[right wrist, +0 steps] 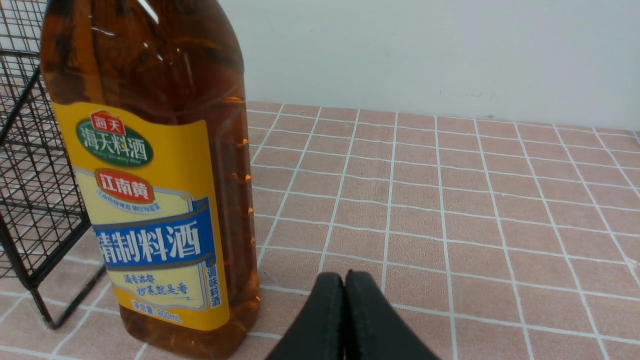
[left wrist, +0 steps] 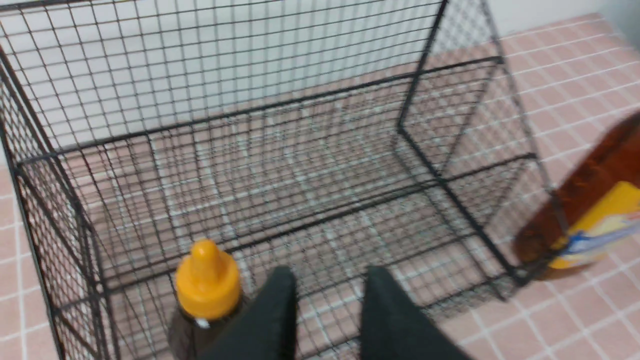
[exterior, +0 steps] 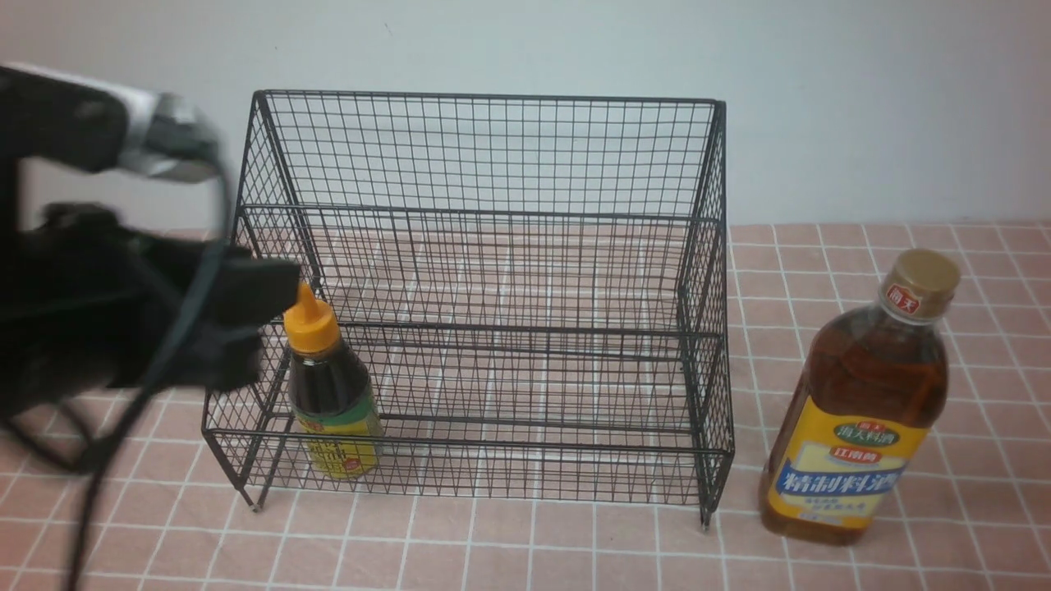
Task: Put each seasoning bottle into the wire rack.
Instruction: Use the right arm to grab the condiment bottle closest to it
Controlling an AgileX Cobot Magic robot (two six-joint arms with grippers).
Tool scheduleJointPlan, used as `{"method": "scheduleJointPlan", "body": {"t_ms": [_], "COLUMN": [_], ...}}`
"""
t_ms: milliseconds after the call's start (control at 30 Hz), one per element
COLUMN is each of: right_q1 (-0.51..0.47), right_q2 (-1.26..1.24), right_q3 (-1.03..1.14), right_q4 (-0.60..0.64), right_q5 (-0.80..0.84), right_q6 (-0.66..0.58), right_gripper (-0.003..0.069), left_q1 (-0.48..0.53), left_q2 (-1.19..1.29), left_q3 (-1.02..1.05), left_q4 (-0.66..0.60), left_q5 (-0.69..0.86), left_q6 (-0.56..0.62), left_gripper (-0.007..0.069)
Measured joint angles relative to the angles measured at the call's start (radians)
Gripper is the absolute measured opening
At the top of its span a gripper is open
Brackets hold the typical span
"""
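Note:
The small dark-sauce bottle (exterior: 332, 394) with the orange pointed cap stands inside the wire rack (exterior: 493, 148) at the left end of its lower tier. My left gripper (exterior: 275, 324) is open and empty, blurred, just left of and above the cap; in the left wrist view the gripper (left wrist: 330, 275) hovers beside the bottle (left wrist: 207, 285), apart from it. The tall amber bottle (exterior: 862, 410) with the gold cap stands on the table right of the rack. My right gripper (right wrist: 345, 276) is shut and empty, low beside that bottle (right wrist: 150, 200); it is out of the front view.
The rack (left wrist: 250, 65) stands on a pink tiled tabletop (exterior: 944, 271) against a pale wall. The left arm's cable (exterior: 164, 353) hangs by the rack's left side. The tall bottle also shows in the left wrist view (left wrist: 595, 205), beyond the rack's far corner.

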Motion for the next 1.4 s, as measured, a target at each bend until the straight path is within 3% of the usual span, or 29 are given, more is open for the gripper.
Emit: {"method": "scheduleJointPlan", "body": {"t_ms": [100, 167, 567, 900, 1033, 1233, 1400], "right_q1": [0.000, 0.000, 0.000, 0.000, 0.000, 0.000, 0.000], "right_q2": [0.000, 0.000, 0.000, 0.000, 0.000, 0.000, 0.000], "right_q3": [0.000, 0.000, 0.000, 0.000, 0.000, 0.000, 0.000], "right_q4": [0.000, 0.000, 0.000, 0.000, 0.000, 0.000, 0.000], "right_q5": [0.000, 0.000, 0.000, 0.000, 0.000, 0.000, 0.000], "right_q6": [0.000, 0.000, 0.000, 0.000, 0.000, 0.000, 0.000], "right_gripper": [-0.0014, -0.0014, -0.0014, -0.0014, -0.0014, -0.0014, -0.0014], "left_q1": [0.000, 0.000, 0.000, 0.011, 0.071, 0.234, 0.267], "left_q2": [-0.108, -0.185, -0.494, -0.550, -0.592, -0.741, -0.832], "left_q3": [0.000, 0.000, -0.007, 0.009, 0.076, 0.340, 0.538], "left_q4": [0.012, 0.017, 0.032, 0.098, 0.142, 0.252, 0.297], "left_q5": [0.049, 0.071, 0.081, 0.079, 0.066, 0.028, 0.027], "left_q6": [-0.019, -0.022, -0.018, -0.031, -0.084, -0.181, -0.184], "left_gripper": [0.0022, 0.0000, -0.0007, -0.0007, -0.0007, -0.0007, -0.0007]}}
